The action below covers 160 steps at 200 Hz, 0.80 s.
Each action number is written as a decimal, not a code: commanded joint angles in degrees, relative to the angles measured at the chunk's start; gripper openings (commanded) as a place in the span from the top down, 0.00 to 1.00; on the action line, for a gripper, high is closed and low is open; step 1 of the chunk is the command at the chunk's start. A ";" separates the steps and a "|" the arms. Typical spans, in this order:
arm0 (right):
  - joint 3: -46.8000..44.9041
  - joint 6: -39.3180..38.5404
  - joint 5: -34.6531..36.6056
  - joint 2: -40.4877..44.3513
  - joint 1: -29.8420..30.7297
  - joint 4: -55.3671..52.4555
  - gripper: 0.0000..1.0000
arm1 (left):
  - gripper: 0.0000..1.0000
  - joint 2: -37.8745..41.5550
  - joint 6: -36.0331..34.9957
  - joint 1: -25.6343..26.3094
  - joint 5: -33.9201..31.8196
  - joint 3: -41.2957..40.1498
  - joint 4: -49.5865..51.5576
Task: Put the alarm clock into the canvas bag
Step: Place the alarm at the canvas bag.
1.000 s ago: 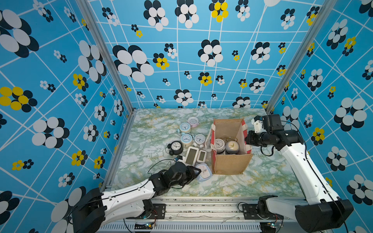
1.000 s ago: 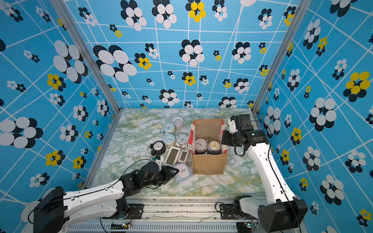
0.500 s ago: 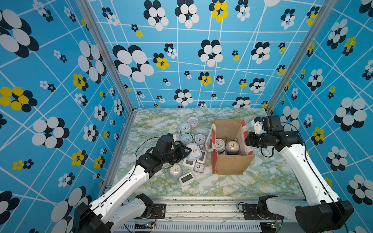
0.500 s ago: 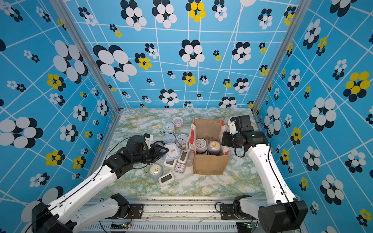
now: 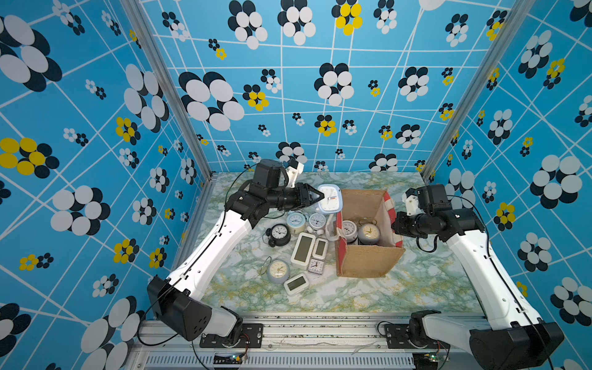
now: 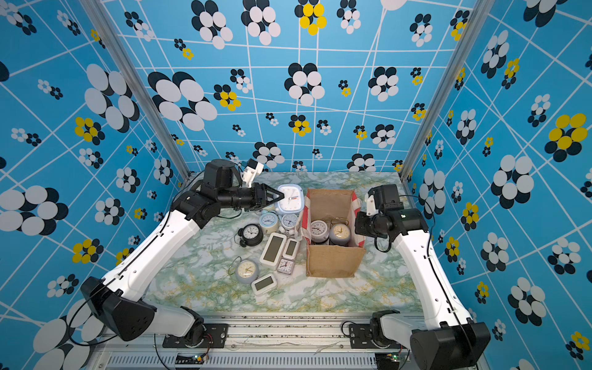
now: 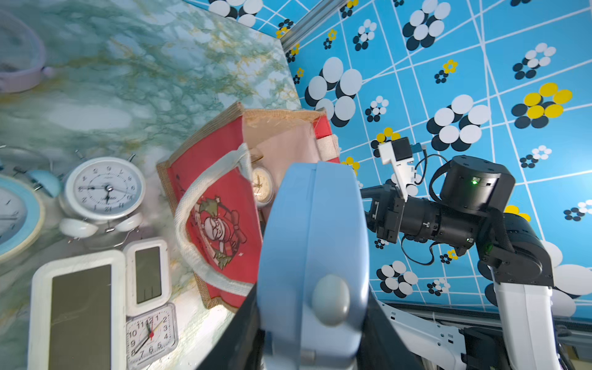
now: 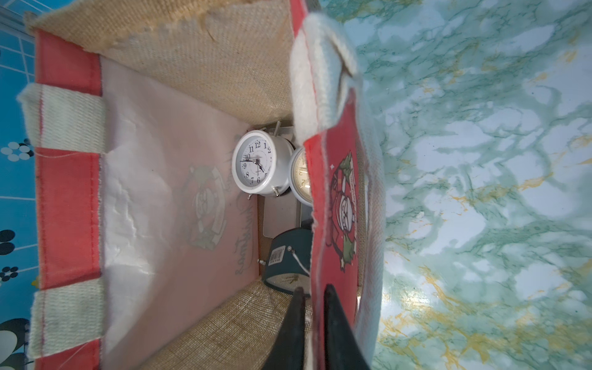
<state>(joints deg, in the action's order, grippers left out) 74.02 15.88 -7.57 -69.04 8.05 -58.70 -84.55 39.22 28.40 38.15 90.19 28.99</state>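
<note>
Because the alarm clock [image 5: 331,200] looks light, rigid and slick-shelled, the left jaws clamp it face-to-back near one edge, aloft at ten o'clock of the canvas bag [image 5: 368,266]. The right jaws straddle the bag's floppy three-o'clock wall; pinched or not, I cannot tell. Several clocks [image 5: 368,232] lie deep inside and a limp rope handle [image 7: 180,224] droops outside the open mouth.

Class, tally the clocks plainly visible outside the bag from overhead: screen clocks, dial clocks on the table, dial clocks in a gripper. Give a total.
Screen clocks on the table: 3
Dial clocks on the table: 5
Dial clock in the left gripper: 1
Total: 9
</note>
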 commanded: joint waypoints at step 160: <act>3.57 -0.48 1.90 -2.02 0.16 -8.41 1.00 | 1.00 -44.50 -51.07 15.63 0.80 58.08 54.44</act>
<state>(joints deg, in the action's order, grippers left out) 76.34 15.75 -5.45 -70.35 8.10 -64.18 -127.63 -3.79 41.36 41.54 146.23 79.15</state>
